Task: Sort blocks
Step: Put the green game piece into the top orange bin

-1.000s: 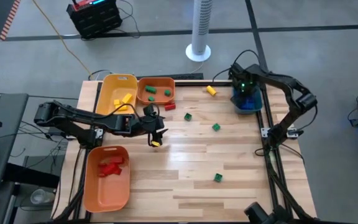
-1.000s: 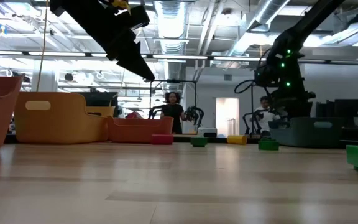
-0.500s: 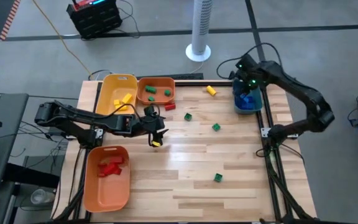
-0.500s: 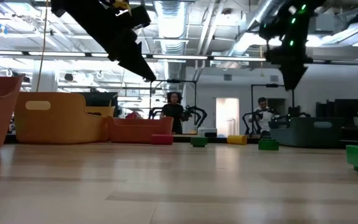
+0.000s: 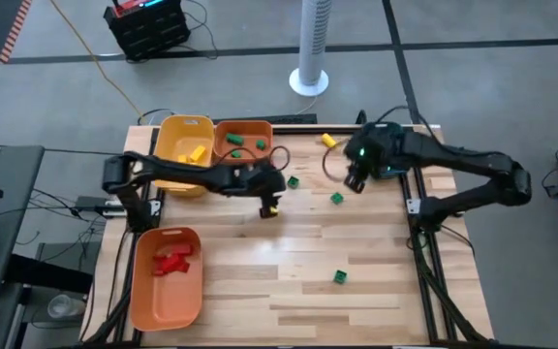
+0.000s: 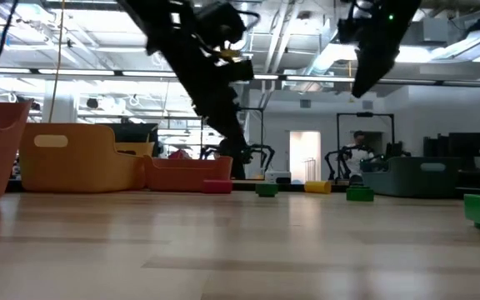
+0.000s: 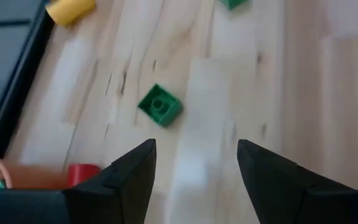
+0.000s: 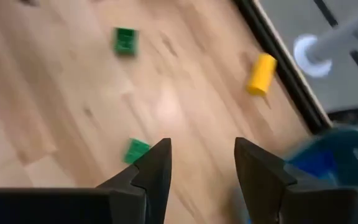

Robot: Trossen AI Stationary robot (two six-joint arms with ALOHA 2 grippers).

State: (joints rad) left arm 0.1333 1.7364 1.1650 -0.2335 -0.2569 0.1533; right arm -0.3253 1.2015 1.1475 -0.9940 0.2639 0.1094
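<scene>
Both arms have swung inward, left pincer [image 5: 270, 207] and right pincer [image 5: 354, 181] spread empty over green blocks [image 5: 337, 198].

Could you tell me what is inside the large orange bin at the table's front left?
The orange bin holds a cluster of red blocks. No other colour shows; anything beneath them is hidden.

Smooth plastic green block [image 7: 160, 105] (hollow underside up) lies on the pale, grained wooden table [image 7: 303, 93].
</scene>
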